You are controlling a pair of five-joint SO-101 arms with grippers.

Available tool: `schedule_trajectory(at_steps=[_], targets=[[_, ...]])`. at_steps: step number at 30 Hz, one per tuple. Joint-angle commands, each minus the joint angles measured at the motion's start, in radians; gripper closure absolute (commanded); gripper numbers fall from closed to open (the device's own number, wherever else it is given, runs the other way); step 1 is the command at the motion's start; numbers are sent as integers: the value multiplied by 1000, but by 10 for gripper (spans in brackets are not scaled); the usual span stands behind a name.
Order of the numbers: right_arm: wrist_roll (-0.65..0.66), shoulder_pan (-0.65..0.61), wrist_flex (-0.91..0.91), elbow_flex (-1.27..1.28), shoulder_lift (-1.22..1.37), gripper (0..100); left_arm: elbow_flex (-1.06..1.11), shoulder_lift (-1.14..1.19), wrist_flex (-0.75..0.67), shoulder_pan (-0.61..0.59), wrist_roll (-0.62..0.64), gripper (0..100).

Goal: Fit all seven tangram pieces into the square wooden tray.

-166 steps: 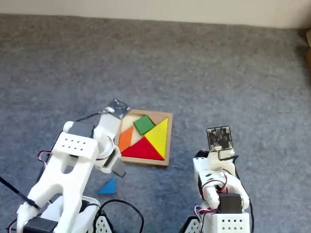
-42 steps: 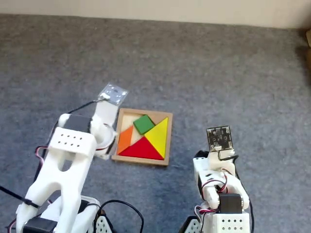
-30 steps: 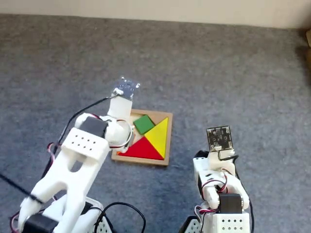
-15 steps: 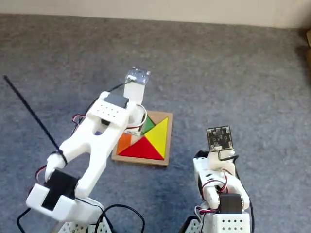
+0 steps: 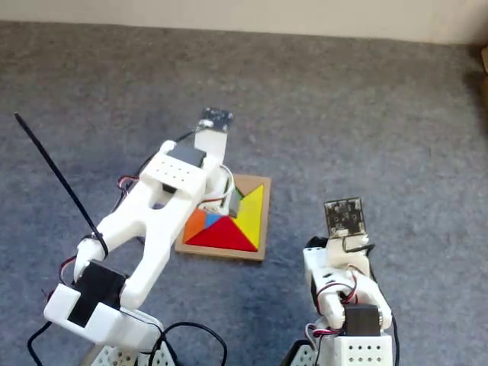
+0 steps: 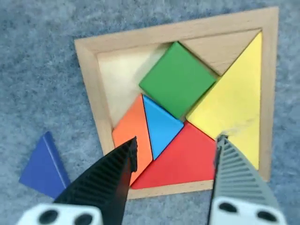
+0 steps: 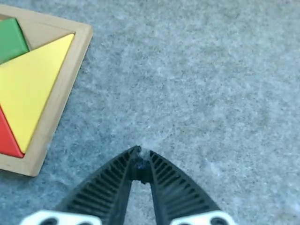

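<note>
The square wooden tray (image 6: 178,30) lies on the grey carpet (image 7: 211,70) with six pieces seated. A green square (image 6: 177,79) sits near the middle. A yellow triangle (image 6: 234,103) lies along one wall and a red triangle (image 6: 185,164) along the next. An orange piece (image 6: 133,131) and a light blue triangle (image 6: 159,124) lie side by side against the red one. A plain wood-coloured triangle fills the corner beside the green square and the yellow triangle, and one bare, paler gap remains in the neighbouring corner.

A dark blue triangle (image 6: 42,164) lies flat on the carpet, near the tray wall by the orange piece but apart from it.

The left gripper (image 6: 174,143) hangs over the tray, fingers spread wide and empty. The right gripper (image 7: 140,157) hangs over bare carpet off the tray's yellow side, fingers together.

The loose triangle looks thin, stiff and light, with smooth painted faces likely to slip. I would pinch it from above across two edges, letting the fingertips sink slightly into the pile.
</note>
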Motion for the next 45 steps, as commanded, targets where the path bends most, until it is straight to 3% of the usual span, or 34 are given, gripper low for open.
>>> schedule_trajectory(at_steps=[1,7,14,22,31,39,45], targets=[[-2,12,-4,102,-19,995,-96,-10,29,-35,12,734],[-2,12,-4,102,-19,995,-116,-1,11,-101,12,734],[-2,12,-4,102,-19,995,-110,2,-110,-165,0,734],[-2,12,-4,102,-19,995,-87,180,-287,-171,-218,734],[-2,12,-4,102,-19,995,-177,278,-120,-117,-272,734],[-2,12,-4,102,-19,995,-166,139,-31,-45,-265,734],[-2,12,-4,102,-19,995,-166,-10,21,-105,-272,734]])
